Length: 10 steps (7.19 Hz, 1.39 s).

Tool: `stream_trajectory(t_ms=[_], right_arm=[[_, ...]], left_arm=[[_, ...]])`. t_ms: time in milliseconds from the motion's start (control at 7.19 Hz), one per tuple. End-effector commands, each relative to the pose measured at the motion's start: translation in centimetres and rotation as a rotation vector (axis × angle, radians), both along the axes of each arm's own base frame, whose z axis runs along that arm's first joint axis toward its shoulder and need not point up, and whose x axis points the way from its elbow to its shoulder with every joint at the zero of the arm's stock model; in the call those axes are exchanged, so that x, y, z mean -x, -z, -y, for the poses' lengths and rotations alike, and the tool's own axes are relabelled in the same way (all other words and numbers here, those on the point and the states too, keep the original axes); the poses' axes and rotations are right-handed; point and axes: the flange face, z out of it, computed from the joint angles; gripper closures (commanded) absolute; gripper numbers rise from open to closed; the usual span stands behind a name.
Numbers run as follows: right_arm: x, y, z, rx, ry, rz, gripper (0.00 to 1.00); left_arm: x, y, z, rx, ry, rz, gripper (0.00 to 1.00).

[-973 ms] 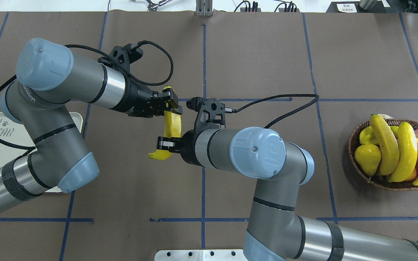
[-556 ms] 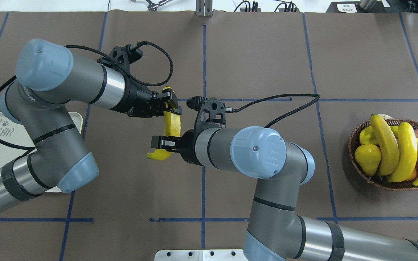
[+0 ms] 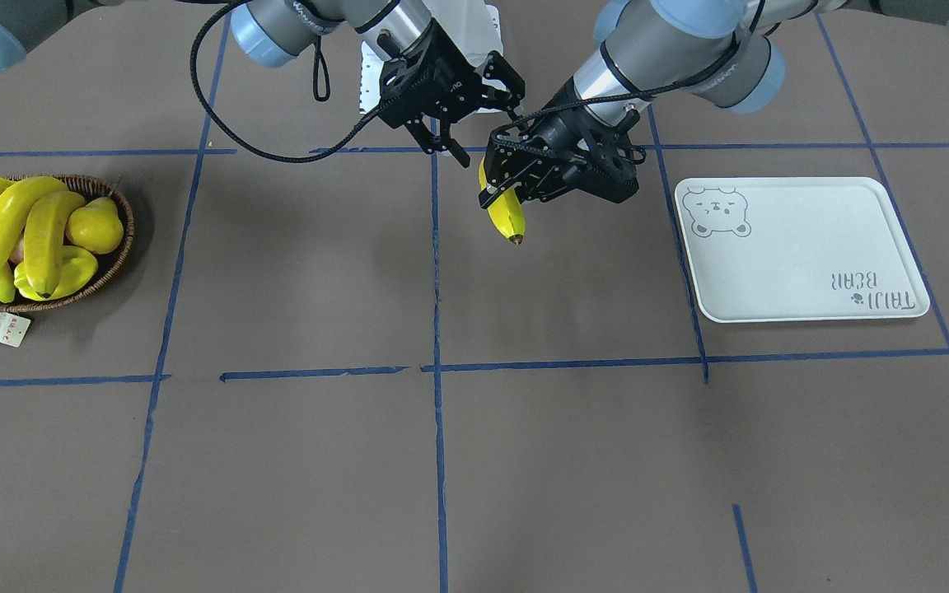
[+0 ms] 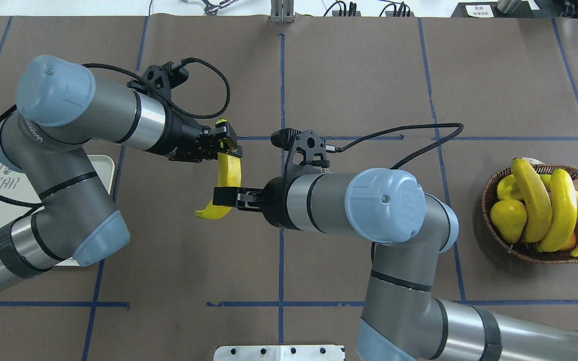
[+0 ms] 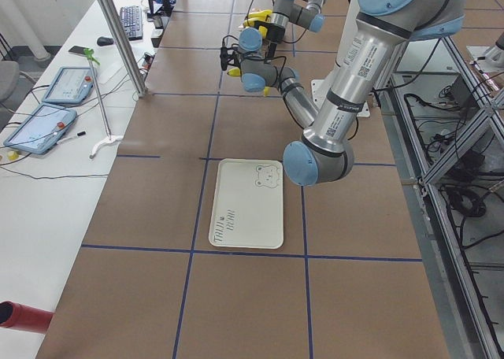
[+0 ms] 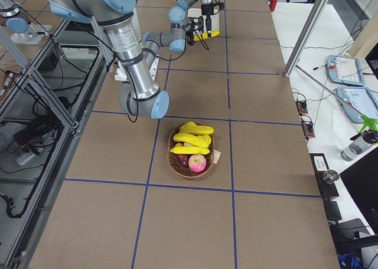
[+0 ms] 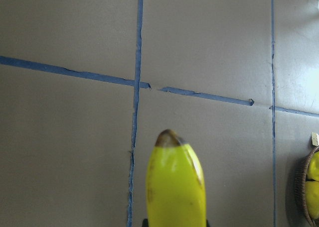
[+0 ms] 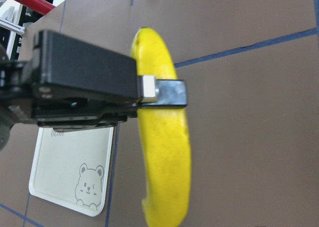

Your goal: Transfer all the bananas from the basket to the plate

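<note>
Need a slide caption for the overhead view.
Handover above mid-table: left gripper grips the banana, right gripper open, three bananas in the basket.

The black left gripper (image 8: 160, 94), reaching in from the left, was clamped across the upper part of a curved yellow banana (image 8: 167, 152), one metal-tipped finger (image 8: 169, 93) lying over its front. Lower left, a pale plate (image 8: 57, 160) printed with a bear face (image 8: 89, 186) lay on the brown table (image 8: 249, 137), which a blue tape line (image 8: 249, 48) crossed.
</note>
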Motion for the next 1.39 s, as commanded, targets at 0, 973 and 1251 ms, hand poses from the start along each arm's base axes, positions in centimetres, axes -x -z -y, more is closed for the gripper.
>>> stream_trajectory(t_ms=[0,973,1251], right_arm=[[-2.9,-2.7,2.3,0.058,0.047,-0.104,0.01],[-14.1,-10.3,8.3,0.056,0.173,-0.478,0.01],[-18.2,-14.3,8.8,-0.019,0.208,-0.585,0.01]], left_arm=[[3.4,-7.5,0.6,0.084,0.039,0.094,0.97],[23.1,-33.9,3.2,0.307,0.161,0.482,0.87],[27.4,-38.4,3.0,0.27,0.146,0.548,0.82]])
